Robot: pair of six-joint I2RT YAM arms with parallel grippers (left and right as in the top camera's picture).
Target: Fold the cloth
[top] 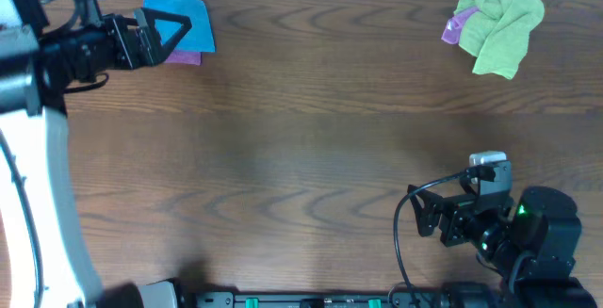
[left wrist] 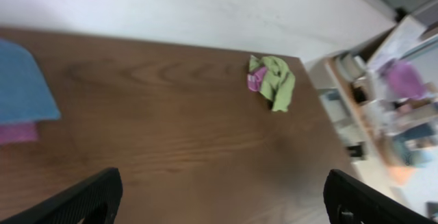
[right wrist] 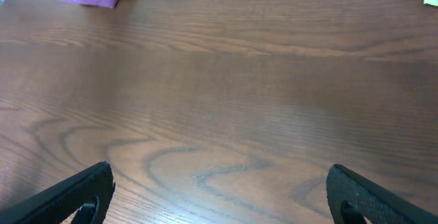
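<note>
Blue cloth (top: 195,11) folded (green cloth (top: 504,30) crumpled).

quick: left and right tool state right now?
Left tool: open, holding nothing.
Right tool: open, holding nothing.

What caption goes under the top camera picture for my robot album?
Left gripper open high above the table; a crumpled green cloth lies near the table's far right corner.

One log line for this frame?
left gripper: open, empty | right gripper: open, empty | green cloth: crumpled, untouched
</note>
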